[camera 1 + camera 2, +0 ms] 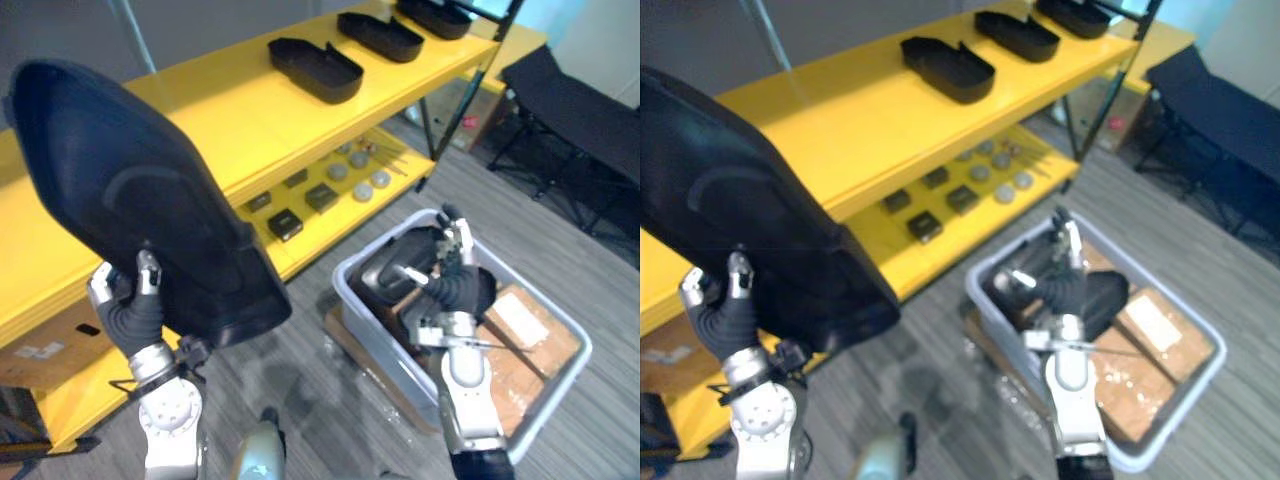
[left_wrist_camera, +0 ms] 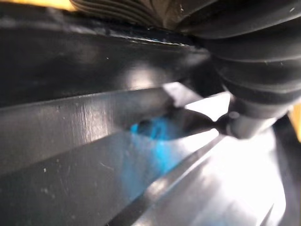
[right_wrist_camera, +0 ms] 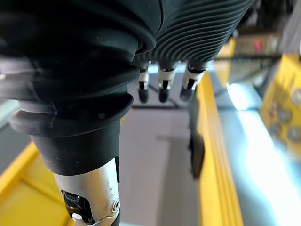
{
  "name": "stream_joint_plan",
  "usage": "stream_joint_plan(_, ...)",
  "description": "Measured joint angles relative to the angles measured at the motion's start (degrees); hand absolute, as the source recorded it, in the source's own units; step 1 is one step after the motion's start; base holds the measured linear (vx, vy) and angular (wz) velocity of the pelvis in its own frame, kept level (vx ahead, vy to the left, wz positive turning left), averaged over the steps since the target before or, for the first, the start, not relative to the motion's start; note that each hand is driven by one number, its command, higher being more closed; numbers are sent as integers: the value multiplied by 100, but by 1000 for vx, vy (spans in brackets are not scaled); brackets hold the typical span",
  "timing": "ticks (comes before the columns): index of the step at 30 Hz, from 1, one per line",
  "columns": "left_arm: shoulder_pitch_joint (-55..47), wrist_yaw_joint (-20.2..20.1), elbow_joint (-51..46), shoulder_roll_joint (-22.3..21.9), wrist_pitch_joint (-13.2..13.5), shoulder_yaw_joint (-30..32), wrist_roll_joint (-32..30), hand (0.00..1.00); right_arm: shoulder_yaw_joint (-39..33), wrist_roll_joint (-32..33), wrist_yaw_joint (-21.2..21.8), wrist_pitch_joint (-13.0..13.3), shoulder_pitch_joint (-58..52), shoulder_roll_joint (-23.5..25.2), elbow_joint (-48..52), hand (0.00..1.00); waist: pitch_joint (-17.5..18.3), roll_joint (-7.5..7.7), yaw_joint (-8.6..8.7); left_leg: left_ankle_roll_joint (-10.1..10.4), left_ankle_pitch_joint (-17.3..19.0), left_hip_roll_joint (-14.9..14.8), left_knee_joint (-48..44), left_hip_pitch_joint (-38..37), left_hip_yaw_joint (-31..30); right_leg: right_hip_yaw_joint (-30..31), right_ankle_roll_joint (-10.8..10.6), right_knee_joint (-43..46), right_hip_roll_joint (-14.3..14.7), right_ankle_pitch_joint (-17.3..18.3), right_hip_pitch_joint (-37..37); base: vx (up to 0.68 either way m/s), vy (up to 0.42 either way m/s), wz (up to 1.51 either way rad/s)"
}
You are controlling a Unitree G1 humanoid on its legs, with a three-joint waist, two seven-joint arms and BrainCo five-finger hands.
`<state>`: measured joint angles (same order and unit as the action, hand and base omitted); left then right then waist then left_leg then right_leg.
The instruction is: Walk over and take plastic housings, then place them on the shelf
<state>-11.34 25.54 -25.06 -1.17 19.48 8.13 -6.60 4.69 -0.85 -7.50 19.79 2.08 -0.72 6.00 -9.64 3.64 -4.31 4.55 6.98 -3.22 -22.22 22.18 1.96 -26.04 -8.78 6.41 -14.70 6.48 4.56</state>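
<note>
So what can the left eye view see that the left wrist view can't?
The left eye view adds the yellow shelf with black housings on top, the grey bin on the floor, and the right hand open over it. The left wrist view adds the big black housing from very close, with its shiny ridged surface. Both show the left hand gripping that housing.

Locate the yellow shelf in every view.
Left eye view: shelf across the top, behind the held housing.
Right eye view: same place.
Left wrist view: yellow sliver past the held housing.
Right wrist view: yellow edge beyond the right robot hand.
Shared landmark: held housing.
</note>
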Motion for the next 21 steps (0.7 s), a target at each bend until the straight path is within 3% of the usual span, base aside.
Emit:
stream_joint_plan(3,-3,-78,-13,-96,-6,20,-2,100,-22,-1,-2,-12,18,-56,-42,0,-58,-81,-11,-132,87,281,128,-221,-252,-101,75,856,-303,44,25,108,134,65)
stream_joint_plan(4,-1,-112,-16,-88,-6,22,-11,100,-18,-3,-5,-18,16,-84,-45,0,-70,-86,11,-205,117,424,227,-406,-333,-43,89,1601,-559,36,-119,154,164,80)
stream_joint_plan(5,9,-110,-19,19,-9,22,-43,100,-6,-21,-4,-26,28,-106,-46,0,-75,-86,17,-355,153,651,325,-728,-492,176,800,2918,-962,-284,-474,180,152,78)
stream_joint_plan(6,10,-111,-32,95,-10,25,-68,100,-2,-25,-5,-31,35,-106,-52,0,-75,-98,19,-407,150,706,398,-872,-605,353,1178,3338,-1031,-595,-613,210,127,81)
stream_joint_plan(7,31,-108,-106,232,-15,25,-75,100,-2,-49,-8,-31,72,-111,-75,0,-69,-126,49,-479,167,702,495,-1041,-778,697,1324,3840,-971,-698,-841,222,22,76)
stream_joint_plan(8,129,-86,-169,350,-14,30,-131,100,31,-65,-8,-30,117,-100,-83,0,-89,-170,72,-525,147,686,597,-1147,-993,936,1027,4179,-733,-174,-1065,276,-20,110)
stream_joint_plan(9,339,-65,-174,460,-21,35,-138,100,97,-94,-3,-28,193,-143,-84,0,-89,-170,94,-467,32,665,702,-1249,-1286,1048,916,4125,-381,329,-1208,271,-40,123)
stream_joint_plan(11,564,-15,-138,521,-23,36,-247,100,115,-148,30,-26,424,-159,-125,0,-78,-146,102,-370,-73,660,923,-1453,-1633,1042,754,3113,152,814,-1260,245,-81,113)
stream_joint_plan(13,570,40,-49,513,-22,26,-244,100,114,-131,46,-24,680,-162,-247,0,-53,-106,63,-319,-88,657,975,-1573,-1749,1123,697,2038,453,820,-1262,253,-154,66)
stream_joint_plan(14,560,46,43,515,-24,2,-244,100,116,-89,59,-24,751,-166,-266,0,-42,-89,23,-247,-57,668,971,-1604,-1756,1318,599,1317,608,642,-1249,185,-149,50)
stream_joint_plan(15,548,47,80,514,-28,-6,-245,100,119,-60,77,-24,769,-166,-267,0,-30,-68,12,-188,-19,701,961,-1606,-1760,1383,603,1015,619,416,-1236,175,-174,66)
stream_joint_plan(16,534,42,199,472,-35,-33,-248,100,116,-1,105,-23,779,-197,-279,0,-30,-97,24,-68,70,732,937,-1617,-1902,1333,484,774,621,-88,-1125,198,-195,62)
stream_joint_plan(17,413,15,215,351,-70,-79,-258,100,129,9,107,-26,778,-271,-331,0,10,-226,2,-8,107,586,943,-1603,-1881,1220,541,492,778,-174,-928,200,-193,54)
stream_joint_plan(21,282,-100,217,113,-85,-212,-245,100,71,222,110,-21,759,-350,-342,0,47,-300,35,141,56,428,1096,-1621,-2173,815,586,52,1006,-185,-509,154,-142,61)
